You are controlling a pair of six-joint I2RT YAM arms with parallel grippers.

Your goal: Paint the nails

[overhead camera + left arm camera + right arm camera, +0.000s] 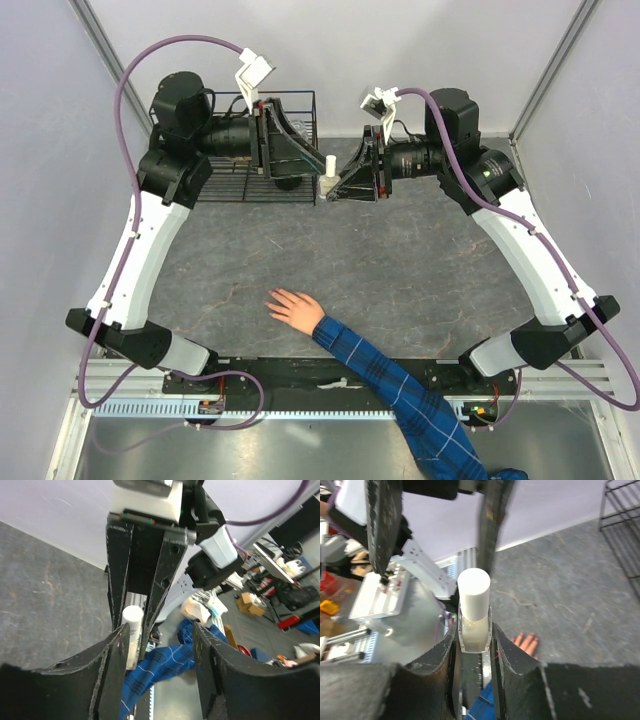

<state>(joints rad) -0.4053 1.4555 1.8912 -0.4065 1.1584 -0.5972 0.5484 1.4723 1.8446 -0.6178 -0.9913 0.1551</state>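
Right wrist view: right end effector [474, 635] pinches a white-capped clear bottle [474, 617], its contents pale. Left end effector [160, 632] is spread, at 11 o'clock. The hand [295, 307] bearing the nails [275, 297] lies flat on the bench [420, 280] at 6 o'clock.

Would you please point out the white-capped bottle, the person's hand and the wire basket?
bottle [473, 594], right wrist view, on its white cap.
hand [295, 308], top external view, on its back.
wire basket [295, 93], top external view, on its far rim.
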